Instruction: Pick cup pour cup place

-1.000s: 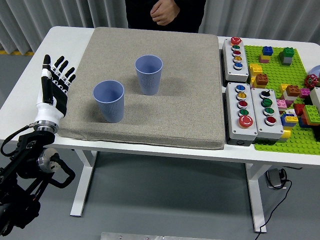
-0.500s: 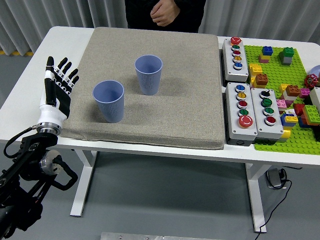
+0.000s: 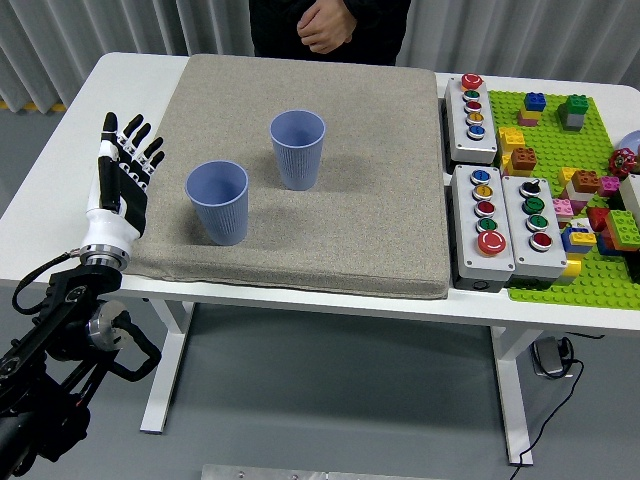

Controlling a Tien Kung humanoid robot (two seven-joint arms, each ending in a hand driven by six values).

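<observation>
Two blue ribbed paper cups stand upright on a grey mat (image 3: 370, 200). The near cup (image 3: 218, 202) is at the mat's front left; the far cup (image 3: 297, 149) is behind it and to the right. My left hand (image 3: 126, 172) is raised over the mat's left edge, a short way left of the near cup, not touching it. Its fingers are straight and spread, holding nothing. I cannot see inside either cup well enough to tell what it holds. My right arm is out of view.
A person stands at the far side, hands (image 3: 326, 24) clasped above the mat's far edge. Three grey button boxes (image 3: 497, 210) lie right of the mat. Further right, a green baseplate (image 3: 575, 180) carries several coloured bricks.
My left hand has drifted right and slightly forward, from over the bare table to the mat's left edge, closer to the near cup. The cups have not moved.
</observation>
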